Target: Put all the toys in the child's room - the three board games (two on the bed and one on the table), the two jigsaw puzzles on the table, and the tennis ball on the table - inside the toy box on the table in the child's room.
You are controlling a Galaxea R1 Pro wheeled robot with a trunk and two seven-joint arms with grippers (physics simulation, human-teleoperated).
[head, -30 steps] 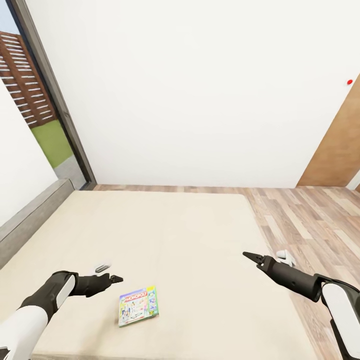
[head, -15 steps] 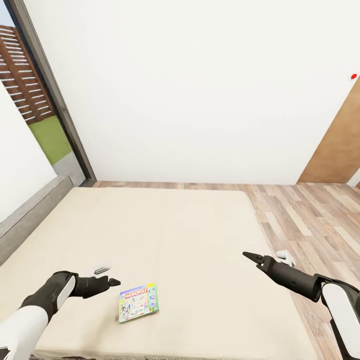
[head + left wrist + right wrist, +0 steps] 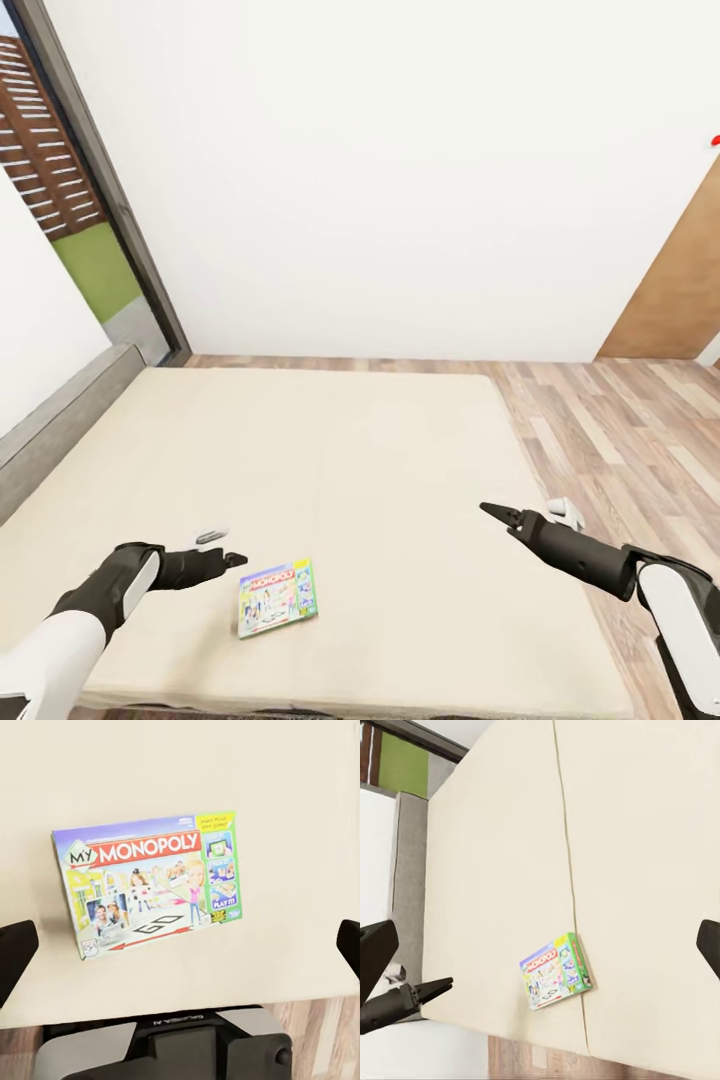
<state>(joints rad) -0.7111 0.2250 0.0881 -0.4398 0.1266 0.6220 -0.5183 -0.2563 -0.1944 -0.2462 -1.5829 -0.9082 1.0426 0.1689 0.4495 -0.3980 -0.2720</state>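
The board game [image 3: 277, 597] lies flat on the bed [image 3: 330, 450] near its front edge, left of centre; long axis running left to right, title toward the far side; the left tool [image 3: 232, 560], jaws spread and empty, has crept closer, suggesting a pickup; the right tool [image 3: 497, 515] hovers empty, openness unclear.

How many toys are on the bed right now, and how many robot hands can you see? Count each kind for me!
Board games: 1, the Monopoly box lying flat on the bed.
Grippers: 2, the left gripper beside the box and the right gripper over the bed's other side.
Total: 3
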